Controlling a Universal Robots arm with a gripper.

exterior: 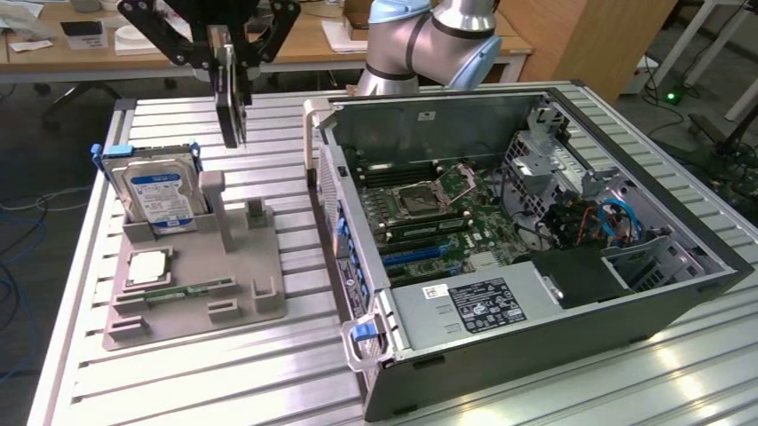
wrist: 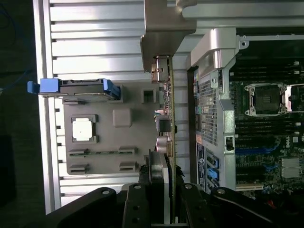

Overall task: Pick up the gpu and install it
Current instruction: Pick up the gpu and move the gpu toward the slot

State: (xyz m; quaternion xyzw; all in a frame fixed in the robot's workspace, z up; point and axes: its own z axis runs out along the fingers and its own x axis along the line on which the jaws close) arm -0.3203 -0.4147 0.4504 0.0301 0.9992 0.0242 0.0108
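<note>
The gpu (exterior: 229, 84) hangs upright and edge-on above the slatted table, with my gripper (exterior: 227, 43) shut on its upper part. It is in the air over the far end of the grey parts holder (exterior: 195, 284), to the exterior view's left of the open computer case (exterior: 533, 293). In the wrist view the gpu (wrist: 167, 109) is a thin edge with its silver end bracket (wrist: 161, 28) farthest from my gripper (wrist: 164, 192). It lies between the holder (wrist: 121, 142) and the case wall (wrist: 211, 109). The motherboard (exterior: 438, 209) lies exposed inside the case.
The holder carries a silver hard drive with a blue label (exterior: 160, 191), a square processor (exterior: 148, 266) and a narrow memory stick (exterior: 190, 290). Case walls stand high around the motherboard. The arm's base (exterior: 414, 44) is behind the case. Desks stand beyond the table.
</note>
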